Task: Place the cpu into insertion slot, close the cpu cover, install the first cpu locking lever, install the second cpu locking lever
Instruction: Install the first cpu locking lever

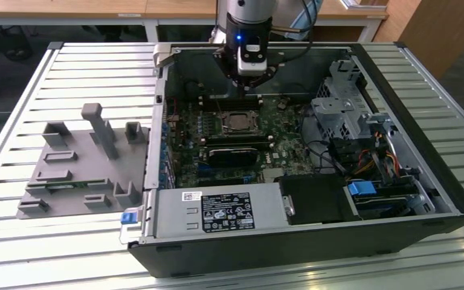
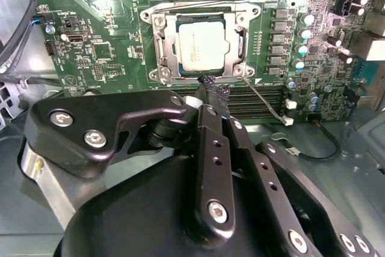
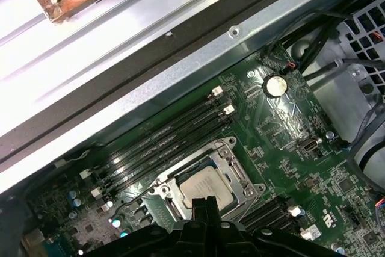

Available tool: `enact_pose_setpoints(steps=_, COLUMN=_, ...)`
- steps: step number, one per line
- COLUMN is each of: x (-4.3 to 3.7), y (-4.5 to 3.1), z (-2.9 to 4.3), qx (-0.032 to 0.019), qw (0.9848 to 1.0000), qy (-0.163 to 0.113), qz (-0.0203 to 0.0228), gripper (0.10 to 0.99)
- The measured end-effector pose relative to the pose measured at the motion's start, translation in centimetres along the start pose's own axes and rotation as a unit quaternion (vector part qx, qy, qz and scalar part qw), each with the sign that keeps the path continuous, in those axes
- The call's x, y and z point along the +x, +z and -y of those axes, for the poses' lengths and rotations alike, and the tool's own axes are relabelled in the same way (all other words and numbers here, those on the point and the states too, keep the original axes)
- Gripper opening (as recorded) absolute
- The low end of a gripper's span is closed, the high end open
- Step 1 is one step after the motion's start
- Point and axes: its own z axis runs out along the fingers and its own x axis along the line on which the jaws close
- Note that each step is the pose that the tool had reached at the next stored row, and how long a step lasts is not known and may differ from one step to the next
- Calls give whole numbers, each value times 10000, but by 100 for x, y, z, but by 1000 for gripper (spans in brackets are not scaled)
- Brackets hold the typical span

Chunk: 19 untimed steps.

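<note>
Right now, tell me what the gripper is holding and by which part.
Nothing that shows. The gripper is shut with no object in it, its tip close by the edge of the socket, where the chip lies seated.

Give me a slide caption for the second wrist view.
Gripper at the insertion slot's edge, cpu seated inside the cpu cover's window.

Arm (image 1: 248,15) upright, wrist (image 1: 249,51) pointing straight down, gripper (image 2: 209,86) hanging low, closed tip to tip

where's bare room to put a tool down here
Bare table slats behind and in front of the grey fixture, on the exterior view's left of the case. Inside the case it's crowded: board, cables, drive cage.
</note>
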Motion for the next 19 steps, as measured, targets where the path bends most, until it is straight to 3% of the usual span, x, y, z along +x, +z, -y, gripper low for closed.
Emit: enact_pose_setpoints(steps=19, x=0, y=0, z=0, qx=2, qw=9993, qy=-381, qz=-12, gripper=106)
